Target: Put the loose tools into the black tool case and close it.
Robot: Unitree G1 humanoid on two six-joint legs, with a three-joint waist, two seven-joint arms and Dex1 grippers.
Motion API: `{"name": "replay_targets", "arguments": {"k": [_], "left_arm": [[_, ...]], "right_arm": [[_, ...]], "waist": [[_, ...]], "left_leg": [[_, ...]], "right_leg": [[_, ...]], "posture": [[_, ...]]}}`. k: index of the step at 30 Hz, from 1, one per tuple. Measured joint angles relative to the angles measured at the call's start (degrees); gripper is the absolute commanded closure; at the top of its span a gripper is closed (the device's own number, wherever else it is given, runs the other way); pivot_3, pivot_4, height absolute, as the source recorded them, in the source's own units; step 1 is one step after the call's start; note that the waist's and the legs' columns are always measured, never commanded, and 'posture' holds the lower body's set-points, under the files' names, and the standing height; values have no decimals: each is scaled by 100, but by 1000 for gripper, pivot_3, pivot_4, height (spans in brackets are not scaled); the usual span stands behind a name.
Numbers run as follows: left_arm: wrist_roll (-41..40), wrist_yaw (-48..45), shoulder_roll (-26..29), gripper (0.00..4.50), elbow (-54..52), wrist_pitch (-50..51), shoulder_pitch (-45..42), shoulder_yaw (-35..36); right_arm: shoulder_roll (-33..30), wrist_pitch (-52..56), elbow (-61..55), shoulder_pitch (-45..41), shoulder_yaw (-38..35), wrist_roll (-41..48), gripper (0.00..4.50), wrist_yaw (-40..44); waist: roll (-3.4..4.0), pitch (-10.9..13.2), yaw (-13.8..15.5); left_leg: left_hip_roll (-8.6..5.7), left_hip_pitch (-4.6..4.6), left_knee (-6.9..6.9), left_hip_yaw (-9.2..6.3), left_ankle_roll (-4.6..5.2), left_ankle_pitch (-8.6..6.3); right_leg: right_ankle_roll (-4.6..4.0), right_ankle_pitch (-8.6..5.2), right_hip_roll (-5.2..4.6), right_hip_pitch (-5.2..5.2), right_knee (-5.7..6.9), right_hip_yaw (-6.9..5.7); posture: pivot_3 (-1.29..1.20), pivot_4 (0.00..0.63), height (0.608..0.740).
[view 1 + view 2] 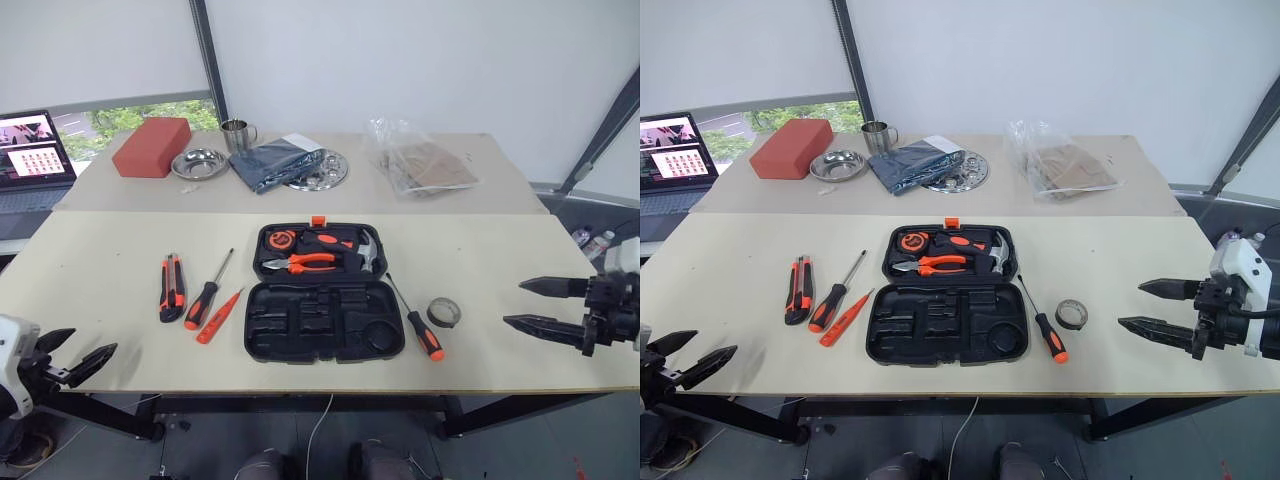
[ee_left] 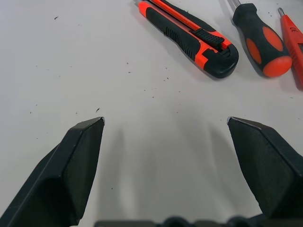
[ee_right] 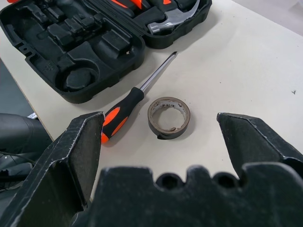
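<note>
Case: the black tool case (image 1: 323, 320) lay open in the middle of the table (image 1: 100, 270), its near half showing bare moulded slots; the pliers (image 1: 300, 263) and hammer (image 1: 367, 250) sat in the far half.
Tools on my left: the utility knife (image 1: 172, 288), a screwdriver (image 1: 207, 294) and the orange tester screwdriver (image 1: 219, 317) lay side by side, just beside the case.
Tools on my right: the second screwdriver (image 1: 415, 321) lay beside the case, with the grey tape roll (image 3: 168, 117) next to it.
Left hand: my left hand (image 1: 75, 358) hung released at the near table edge, short of the knife and holding nothing.
Right hand: my right hand (image 1: 545, 305) was spread wide and empty, facing the tape roll.
Step as I judged it: nothing was packed yet. I would take the roll first, closing across its rim, then seat it in the round recess.
Care: I would lower slowly, since a flat roll slides away when nudged.
</note>
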Motion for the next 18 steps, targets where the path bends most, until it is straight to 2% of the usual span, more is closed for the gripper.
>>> {"name": "replay_targets", "arguments": {"k": [5, 10, 14, 18], "left_arm": [[5, 112, 1, 55, -1, 138, -74, -17], [-335, 299, 77, 55, -518, 1123, -515, -198], [-694, 602, 463, 55, -1086, 2213, -1484, -815], [-709, 1145, 534, 55, -1096, 3247, -2549, -1545]], "right_arm": [[101, 6, -137, -5, -4, -2, 65, -145], [188, 320, -687, -225, -5, 191, 65, -438], [189, 940, -1614, -668, 126, 818, 65, -788], [394, 1109, -2216, -1004, 484, 1035, 65, -1136]], "waist": [[0, 0, 1], [-1, 0, 18], [-2, 1, 40], [-8, 3, 46]], "left_leg": [[0, 0, 0, -1, 0, 0], [-1, -1, 0, -1, -2, 1], [-1, -1, 0, -1, -6, 3], [-5, 0, -3, 4, -9, 4]], "right_leg": [[2, 1, 0, 1, 0, -1], [11, 7, 0, 1, 2, -1], [12, 8, 4, 0, 8, 0], [11, 8, 29, 2, 7, -3]], "posture": [[0, 150, 736], [0, 150, 736], [0, 150, 736], [0, 150, 736]]}}
